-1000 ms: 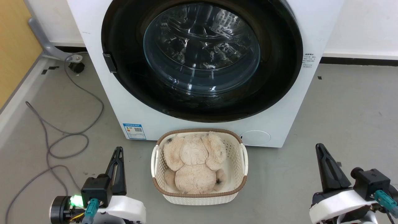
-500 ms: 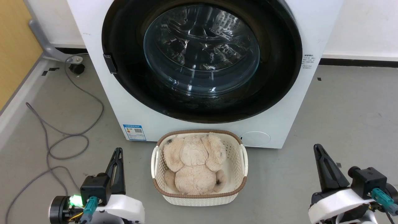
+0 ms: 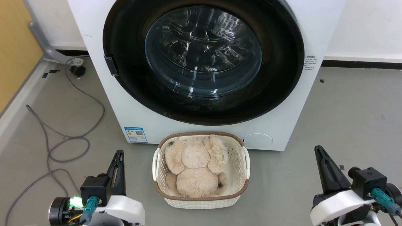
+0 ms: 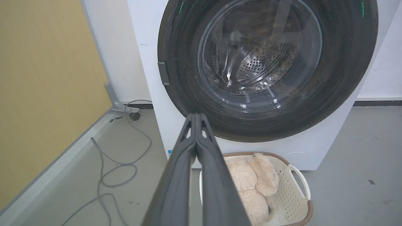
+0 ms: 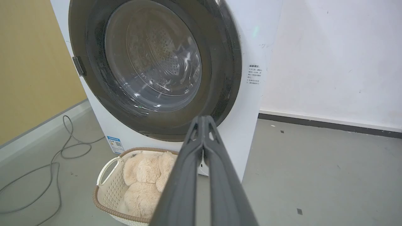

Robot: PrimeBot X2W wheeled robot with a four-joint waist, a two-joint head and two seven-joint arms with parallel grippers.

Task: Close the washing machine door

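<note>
Door [image 3: 203, 59] lies flush in the front of the washer [image 3: 132, 119], so the closing looks done. That likely explains why the left gripper [image 3: 119, 154] and right gripper [image 3: 318, 150] sit low and well apart from it, jaws pressed fully together, holding nothing. Basket [image 3: 201, 134] stands on the floor [image 3: 345, 119] just beside the washer's bottom front edge, holding one plush toy [image 3: 194, 166]; no load that I can make out in the drum [image 4: 254, 66].

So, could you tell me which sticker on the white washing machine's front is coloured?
The small blue label low on the left; the other sticker, right of the glossy black round door, is plain dark text.
</note>
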